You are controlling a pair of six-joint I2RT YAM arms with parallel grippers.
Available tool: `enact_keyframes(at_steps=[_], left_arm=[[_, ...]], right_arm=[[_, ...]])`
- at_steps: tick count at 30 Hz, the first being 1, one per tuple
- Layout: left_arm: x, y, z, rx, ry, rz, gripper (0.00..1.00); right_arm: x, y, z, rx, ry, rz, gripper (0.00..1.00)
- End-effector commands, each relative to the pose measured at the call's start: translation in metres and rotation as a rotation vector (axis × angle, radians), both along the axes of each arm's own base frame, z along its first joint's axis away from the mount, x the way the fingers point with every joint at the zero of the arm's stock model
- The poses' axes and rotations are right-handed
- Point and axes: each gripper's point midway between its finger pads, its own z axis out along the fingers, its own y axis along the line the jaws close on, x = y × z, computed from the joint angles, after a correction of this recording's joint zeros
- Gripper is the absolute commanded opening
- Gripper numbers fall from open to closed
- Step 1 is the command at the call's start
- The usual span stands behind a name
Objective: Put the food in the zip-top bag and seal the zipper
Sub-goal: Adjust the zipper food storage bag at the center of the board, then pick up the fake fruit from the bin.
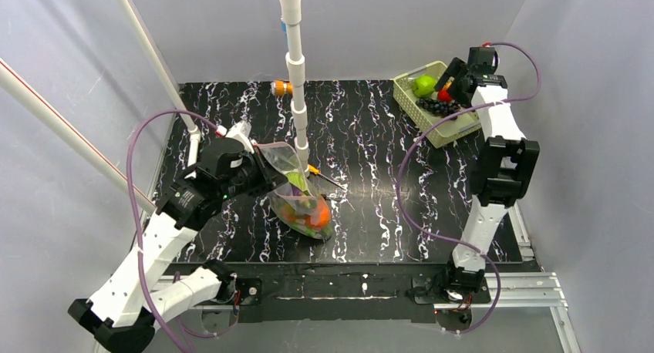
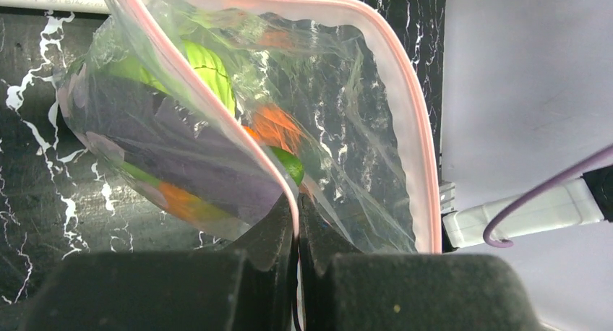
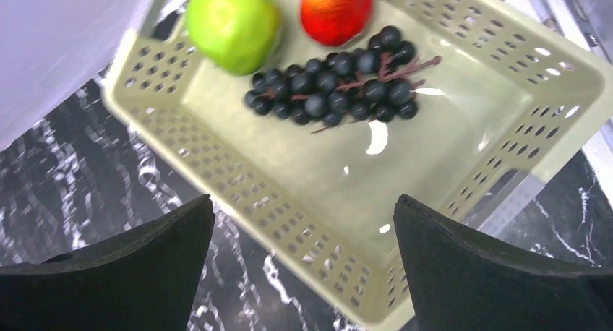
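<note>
The clear dotted zip-top bag point(image 1: 299, 199) hangs slanted over the table's middle, its mouth open. My left gripper point(image 2: 297, 209) is shut on the near lip of the bag's pink zipper point(image 2: 418, 121); from above, the left gripper point(image 1: 260, 168) is at the bag's upper left. Food inside the bag: orange pieces point(image 1: 319, 214), a green leafy piece point(image 2: 207, 71) and a purple eggplant point(image 2: 181, 147). My right gripper point(image 3: 303, 209) stands open and empty above the pale green basket point(image 3: 289, 208), which holds a round green fruit point(image 3: 233, 24), a red fruit point(image 3: 336, 9) and dark grapes point(image 3: 340, 89).
A white jointed pole point(image 1: 295, 68) stands just behind the bag. A screwdriver point(image 1: 325, 177) lies beside the pole's foot. A small orange item point(image 1: 282, 88) lies at the table's back edge. White pipes point(image 1: 154, 56) slant along the left. The basket point(image 1: 455, 126) sits at the back right corner.
</note>
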Motion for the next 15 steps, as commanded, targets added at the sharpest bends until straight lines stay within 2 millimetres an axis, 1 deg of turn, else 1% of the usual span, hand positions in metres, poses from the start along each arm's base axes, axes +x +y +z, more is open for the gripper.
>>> enact_keyframes(at_steps=[1,2,4,7,10,12,13,15], left_arm=[[0.008,-0.011,0.019,-0.031,-0.058,-0.035,0.00],[0.010,-0.012,0.019,-0.035,-0.054,-0.035,0.00],[0.012,-0.015,0.019,-0.042,-0.045,-0.033,0.00],[0.012,-0.017,0.018,-0.050,-0.035,-0.033,0.00],[0.012,-0.014,0.016,-0.037,-0.031,-0.018,0.00],[0.011,-0.012,0.017,-0.036,-0.033,-0.018,0.00],[0.011,-0.012,0.016,-0.034,-0.033,-0.018,0.00],[0.012,-0.011,0.016,-0.028,-0.040,-0.014,0.00]], right_arm=[[0.038,-0.031,0.007,-0.064,-0.082,-0.127,1.00],[0.046,-0.036,0.010,-0.075,-0.110,-0.148,1.00],[0.059,-0.044,0.009,-0.086,-0.160,-0.201,1.00],[0.081,-0.047,0.011,-0.078,-0.241,-0.231,1.00],[0.100,-0.051,0.006,-0.084,-0.262,-0.246,1.00],[0.110,-0.055,0.002,-0.097,-0.274,-0.252,1.00],[0.116,-0.054,0.003,-0.100,-0.298,-0.240,1.00],[0.124,-0.055,-0.002,-0.115,-0.306,-0.227,1.00]])
